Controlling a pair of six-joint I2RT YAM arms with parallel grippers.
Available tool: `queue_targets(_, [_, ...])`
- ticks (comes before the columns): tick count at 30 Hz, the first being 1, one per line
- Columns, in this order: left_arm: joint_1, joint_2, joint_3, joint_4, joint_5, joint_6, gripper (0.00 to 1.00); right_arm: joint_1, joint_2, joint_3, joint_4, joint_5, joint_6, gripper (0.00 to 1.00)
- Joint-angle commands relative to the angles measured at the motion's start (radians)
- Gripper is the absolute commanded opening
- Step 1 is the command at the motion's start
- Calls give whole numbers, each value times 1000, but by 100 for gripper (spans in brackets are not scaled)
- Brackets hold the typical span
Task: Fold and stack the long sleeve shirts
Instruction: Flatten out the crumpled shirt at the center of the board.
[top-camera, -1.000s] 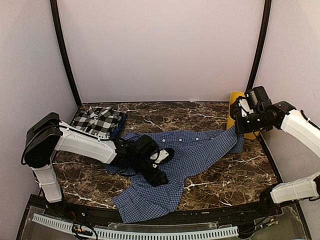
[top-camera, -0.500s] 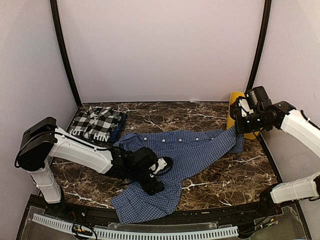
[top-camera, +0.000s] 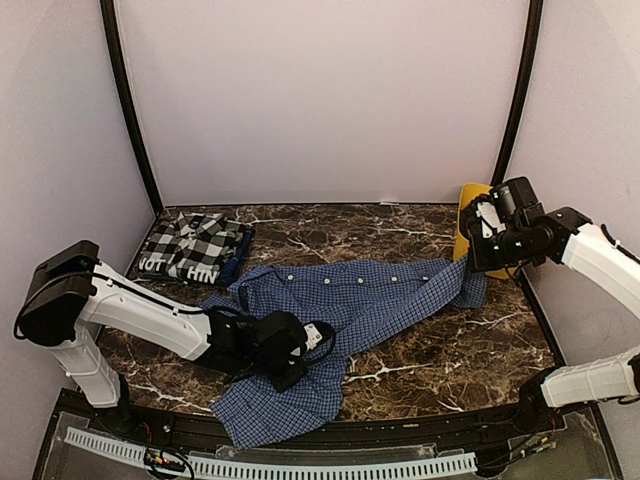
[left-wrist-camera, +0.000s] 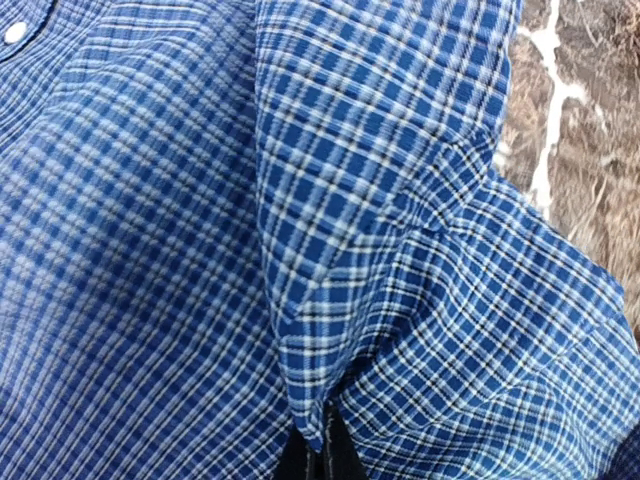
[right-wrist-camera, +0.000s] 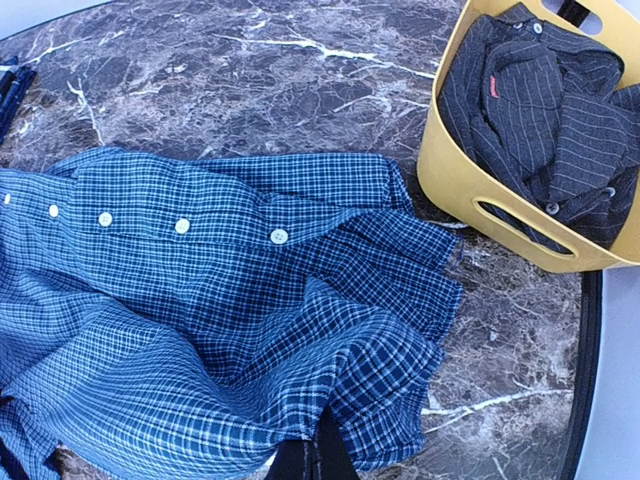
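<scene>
The blue shirt (top-camera: 380, 295) sprawls mid-frame on the counter (top-camera: 450, 350); the plaid shirt (top-camera: 190, 250) lies folded, middle left. The left pincer (left-wrist-camera: 320, 450) and right pincer (right-wrist-camera: 318, 450) each pinch blue cloth. It looks soft, light and prone to bunching, so seams probably grip best.

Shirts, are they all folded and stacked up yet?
Done: the plaid shirt lies folded in the far left corner. In hand: the blue shirt lies spread and rumpled on the table, with the left pincer and right pincer each shut on its cloth. Left: fold the blue shirt, then stack it with the plaid one.
</scene>
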Motion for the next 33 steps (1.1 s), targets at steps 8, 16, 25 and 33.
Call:
queue_targets(8, [223, -411, 196, -309, -82, 80, 0, -4, -39, 240, 18, -70, -55, 0])
queue_targets(16, [401, -523, 591, -351, -129, 234, 0, -3, 46, 661, 29, -217, -81, 0])
queue_targets(25, [402, -606, 829, -456, 118, 244, 0, 0, 0, 928, -111, -436, -72, 0])
queue_targets(33, [402, -727, 929, -500, 362, 148, 0, 0, -50, 1063, -233, -682, 11, 0])
